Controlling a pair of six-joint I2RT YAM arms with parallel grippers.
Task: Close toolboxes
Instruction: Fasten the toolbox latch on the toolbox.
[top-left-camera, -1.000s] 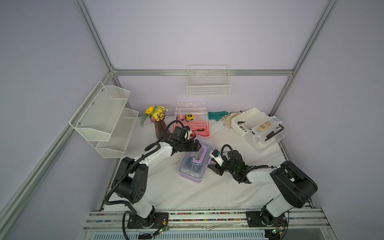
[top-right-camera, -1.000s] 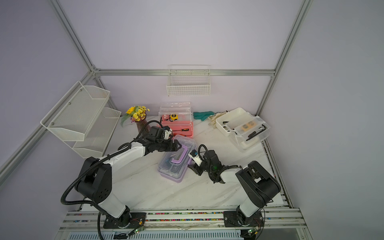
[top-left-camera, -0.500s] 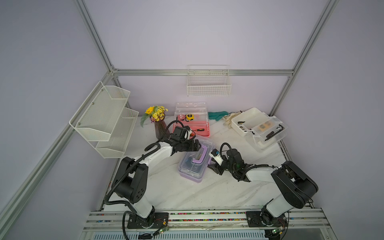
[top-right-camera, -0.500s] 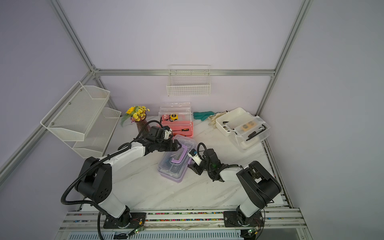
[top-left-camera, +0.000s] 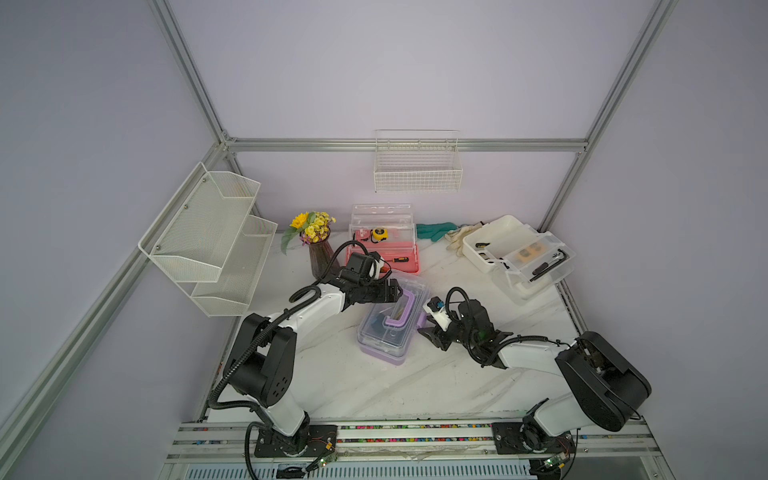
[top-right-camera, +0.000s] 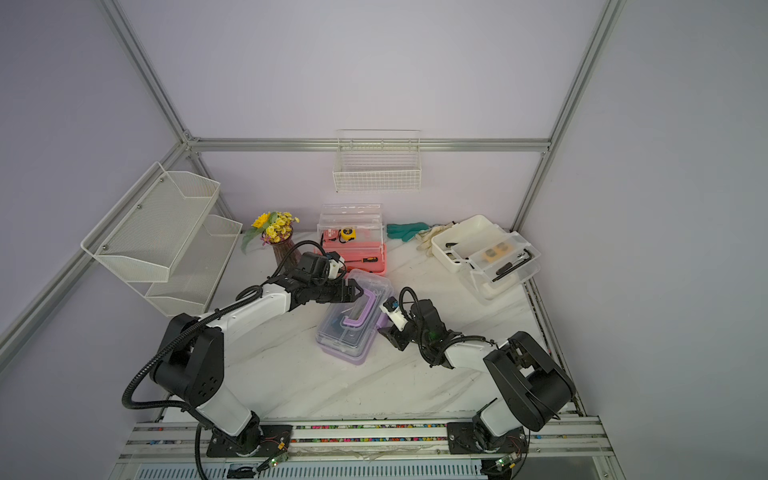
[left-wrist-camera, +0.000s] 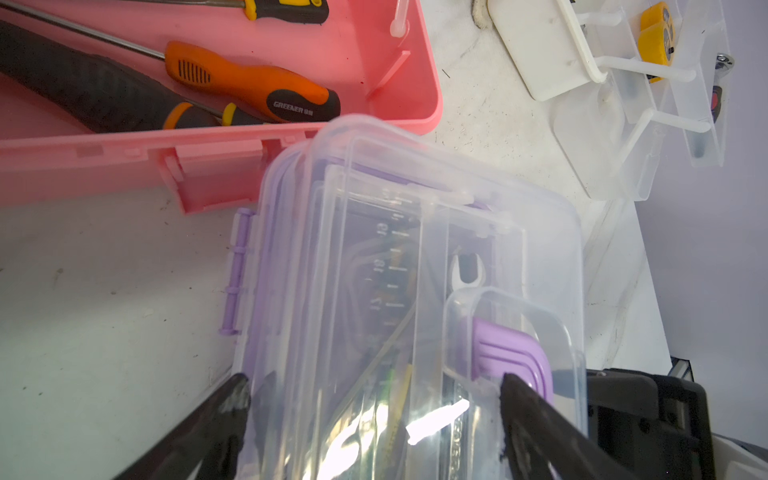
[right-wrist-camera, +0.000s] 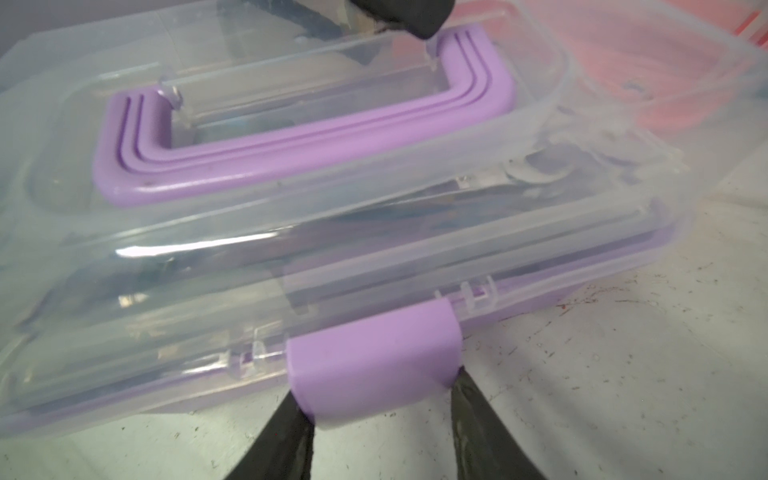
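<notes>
The purple toolbox (top-left-camera: 388, 332) sits mid-table (top-left-camera: 415, 386) with its lid (left-wrist-camera: 374, 249) down. The left tool (left-wrist-camera: 374, 384) rests wide open on the lid, and the right tool (right-wrist-camera: 378, 392) pinches the front latch (right-wrist-camera: 374, 349). The lid should be pressed flat while the latch is swung up until it snaps.

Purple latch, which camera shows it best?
The right wrist view: the latch fills the foreground, flanked by the right end effector. In both top views it is at most a speck beside that end effector. The left wrist view doesn't show it.
</notes>
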